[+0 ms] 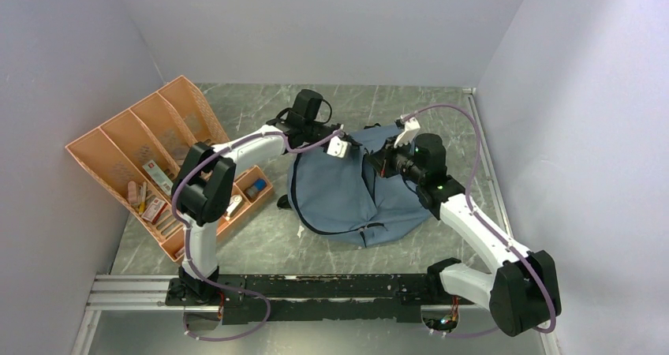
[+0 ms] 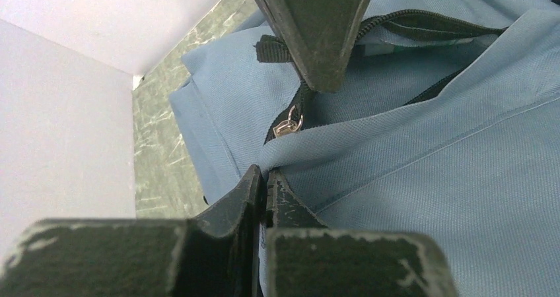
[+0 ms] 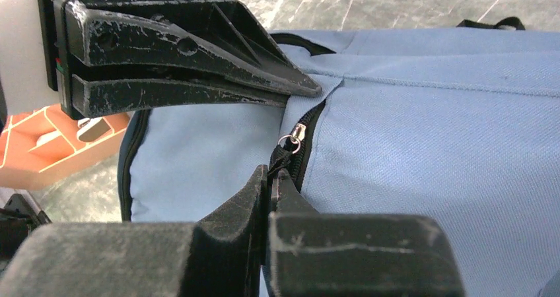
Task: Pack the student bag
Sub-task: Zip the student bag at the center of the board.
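– Where does the student bag lie?

– The student bag [image 1: 347,197] is slumped on the bench [image 1: 260,248], about the middle and a little to the right; it is grey-blue cloth with black zipper trim curving down its left side; both arms meet over its far end.

– And the zipper there?

– A small silver zipper slider [image 3: 294,138] sits on the black zipper; in the left wrist view the zipper stands parted beyond it, with a dark gap between the two cloth edges.

– How is the right pincer?

– The right pincer [image 3: 269,178] is pressed together, pinching the black trim that hangs just below the slider; blue cloth lies on either side of its tips.

– The left one?

– The left pincer [image 2: 265,178] is pressed together too, nipping a fold of the blue cloth just beside the slider; the two pincers point at each other, tips near, with the slider between them.

– Anything else on the bench?

– An orange tray [image 1: 118,146] with slanted compartments stands at the left, close beside the bag; small things lie in its near compartments, too small to name.
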Tool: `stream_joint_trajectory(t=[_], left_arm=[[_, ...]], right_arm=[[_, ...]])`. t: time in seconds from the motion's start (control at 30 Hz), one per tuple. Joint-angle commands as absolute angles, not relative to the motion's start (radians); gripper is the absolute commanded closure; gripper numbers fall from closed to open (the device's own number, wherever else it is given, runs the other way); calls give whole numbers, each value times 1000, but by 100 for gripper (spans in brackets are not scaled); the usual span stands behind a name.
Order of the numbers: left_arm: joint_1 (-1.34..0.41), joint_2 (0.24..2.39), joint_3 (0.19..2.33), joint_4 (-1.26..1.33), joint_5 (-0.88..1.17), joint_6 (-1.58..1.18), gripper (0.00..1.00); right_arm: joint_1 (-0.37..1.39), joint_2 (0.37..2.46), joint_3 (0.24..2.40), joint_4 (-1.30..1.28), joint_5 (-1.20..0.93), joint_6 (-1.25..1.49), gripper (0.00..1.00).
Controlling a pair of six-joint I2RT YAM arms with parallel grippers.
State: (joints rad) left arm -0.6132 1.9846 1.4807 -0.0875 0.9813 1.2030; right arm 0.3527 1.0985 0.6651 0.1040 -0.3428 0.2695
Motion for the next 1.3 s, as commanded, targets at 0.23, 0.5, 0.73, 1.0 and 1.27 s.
stream_joint_trajectory(t=[0.23, 0.5, 0.73, 1.0, 1.27], left_arm=[[-531, 2023, 1474, 14, 915, 1146, 95], [-531, 2018, 1422, 148, 889, 1060, 95], [-517, 2035, 1425, 209, 829, 1004, 95], [-472, 2064, 1405, 339, 755, 913, 95], [-452, 2107, 1425, 364, 697, 873, 95]], right_arm=[[359, 1064, 732, -169, -469, 269, 100], [360, 1086, 767, -326, -484, 289, 100], [364, 1077, 773, -462, -426, 359, 100], [365, 1062, 751, -570, -341, 414, 100], [369, 1105, 712, -578, -352, 418, 100]])
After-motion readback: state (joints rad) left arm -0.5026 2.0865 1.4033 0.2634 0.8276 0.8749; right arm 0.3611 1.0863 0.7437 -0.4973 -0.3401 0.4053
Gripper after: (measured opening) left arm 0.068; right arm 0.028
